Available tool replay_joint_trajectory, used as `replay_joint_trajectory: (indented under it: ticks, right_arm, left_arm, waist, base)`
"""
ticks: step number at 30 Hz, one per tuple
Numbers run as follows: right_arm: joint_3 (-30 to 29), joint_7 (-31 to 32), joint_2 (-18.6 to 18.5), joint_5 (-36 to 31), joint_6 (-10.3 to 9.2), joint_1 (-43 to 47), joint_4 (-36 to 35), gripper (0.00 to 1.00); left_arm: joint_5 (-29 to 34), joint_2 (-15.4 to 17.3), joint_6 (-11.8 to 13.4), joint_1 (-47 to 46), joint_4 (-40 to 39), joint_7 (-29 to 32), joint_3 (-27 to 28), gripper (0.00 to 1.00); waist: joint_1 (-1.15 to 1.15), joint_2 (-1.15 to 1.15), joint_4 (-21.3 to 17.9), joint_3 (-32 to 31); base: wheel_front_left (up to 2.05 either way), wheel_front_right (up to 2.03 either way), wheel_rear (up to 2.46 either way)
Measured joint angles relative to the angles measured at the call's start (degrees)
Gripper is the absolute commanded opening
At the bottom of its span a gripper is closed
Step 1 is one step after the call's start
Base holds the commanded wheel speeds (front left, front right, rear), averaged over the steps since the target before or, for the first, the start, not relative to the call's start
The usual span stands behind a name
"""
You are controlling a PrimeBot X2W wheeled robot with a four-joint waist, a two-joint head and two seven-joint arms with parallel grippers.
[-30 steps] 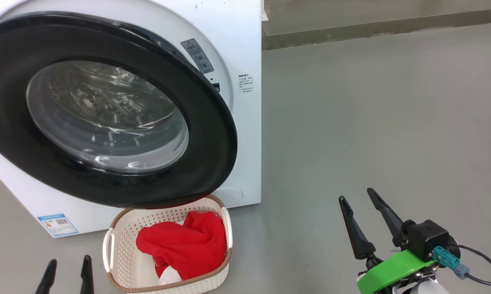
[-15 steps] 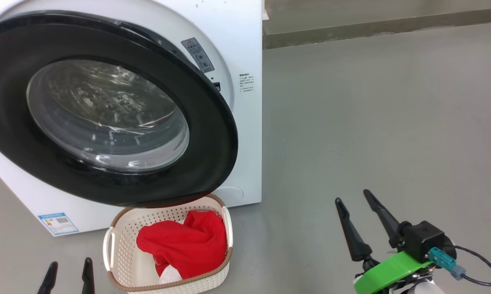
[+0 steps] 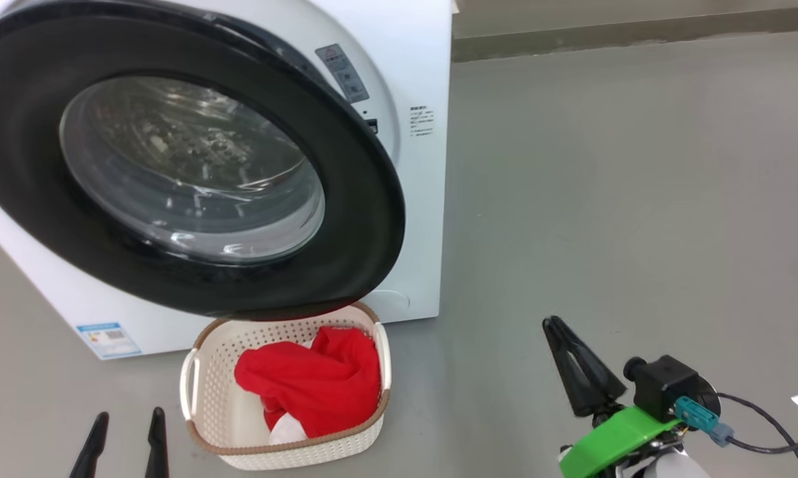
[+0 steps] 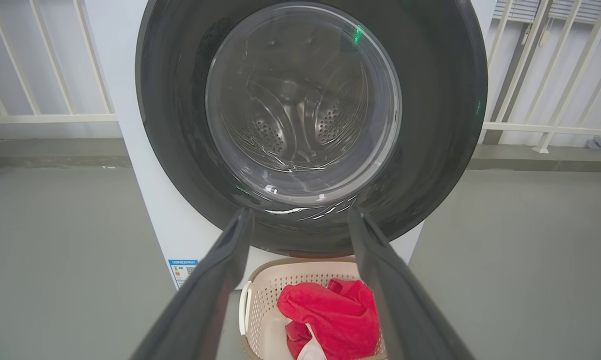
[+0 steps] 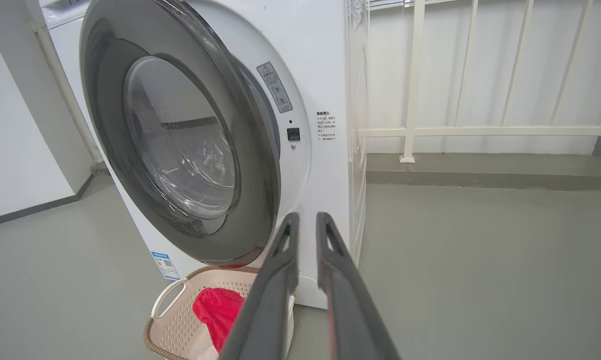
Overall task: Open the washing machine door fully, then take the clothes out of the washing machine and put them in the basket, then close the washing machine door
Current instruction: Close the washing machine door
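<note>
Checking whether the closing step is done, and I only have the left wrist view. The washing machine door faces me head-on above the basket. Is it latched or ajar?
Observer: Ajar. In the right wrist view the washing machine door stands off the front of the washing machine at its free edge, with a gap behind it.
Operator: Where is the right gripper? Is it on the door?
Observer: No. In the head view the right gripper is up in the air, to the right of the basket and well apart from the door. Its fingers are together and hold nothing.
</note>
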Motion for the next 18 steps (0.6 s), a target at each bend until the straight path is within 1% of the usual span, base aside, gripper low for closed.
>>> replay_joint_trajectory:
  ticks: [6, 12, 14, 18]
  right_arm:
    - [1.9, 0.0, -0.1, 0.0, 0.00, -5.1, 4.5, 0.00]
    - [6.1, 0.0, -0.2, 3.1, 0.00, -12.2, 11.4, 0.00]
    - [6.6, 0.0, -0.3, 3.3, 0.00, -13.5, 12.3, 0.00]
    - [8.0, 0.0, -0.3, 3.5, 0.00, -18.7, 17.0, 0.00]
  left_arm:
    - [-0.1, 0.0, 0.0, -0.5, -0.1, 0.0, -1.6, 1.00]
    - [-0.1, 0.1, 0.0, -1.6, 0.0, 0.0, -3.1, 1.00]
    - [-0.2, 0.1, 0.0, -1.7, 0.0, 0.0, -3.5, 1.00]
    - [-0.2, 0.2, 0.0, -3.2, 0.4, 0.0, -5.0, 1.00]
  waist:
    - [0.00, 0.00, 2.3, 1.1]
    - [0.00, 0.00, 5.1, 2.2]
    - [0.00, 0.00, 5.6, 2.4]
    - [0.00, 0.00, 7.7, 3.4]
  base:
    - [0.00, 0.00, 0.00]
    - [0.00, 0.00, 0.00]
    - [0.00, 0.00, 0.00]
    - [0.00, 0.00, 0.00]
